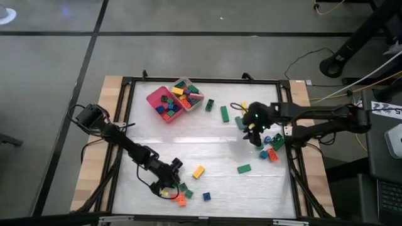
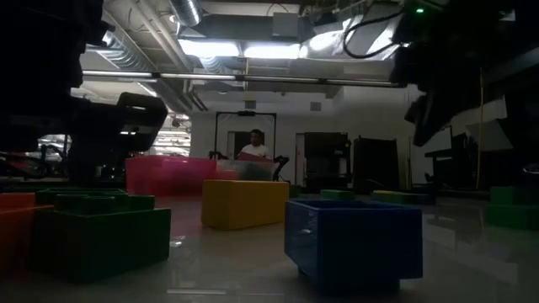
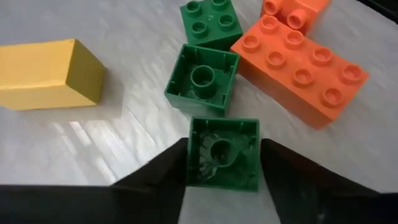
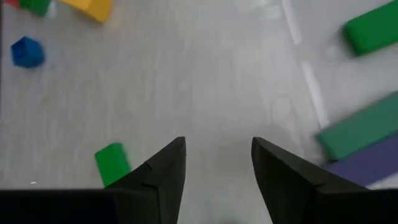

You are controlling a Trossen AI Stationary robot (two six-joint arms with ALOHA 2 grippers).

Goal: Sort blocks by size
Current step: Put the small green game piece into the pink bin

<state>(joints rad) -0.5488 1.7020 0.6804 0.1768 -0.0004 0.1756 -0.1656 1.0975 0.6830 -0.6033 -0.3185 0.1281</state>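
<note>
High view: we see the counter (image 1: 207,157) with blocks (image 1: 244,168) scattered across it. A pink tray (image 1: 152,96) and a clear tray (image 1: 196,102) at upper centre both hold mixed blocks. Our left end effector (image 1: 169,190) sits at the lower centre-left beside an orange and green cluster. Our right end effector (image 1: 252,132) hangs at centre-right above the counter, near red, blue and green blocks.

Low view: a blue block (image 2: 354,242) at lower right, a yellow one (image 2: 244,202) at centre, a green one (image 2: 101,240) at lower left; a person (image 2: 253,146) stands in the room behind.

Left wrist view: fingers clamp a small green block (image 3: 222,154), hollow side up, touching another upturned green square (image 3: 202,79); a long orange block (image 3: 298,65) lies at upper right, a yellow one (image 3: 46,73) at upper left.

Right wrist view: fingers (image 4: 165,171) spread apart, holding nothing, over bare counter; a green block (image 4: 111,163) lies at lower left.
</note>
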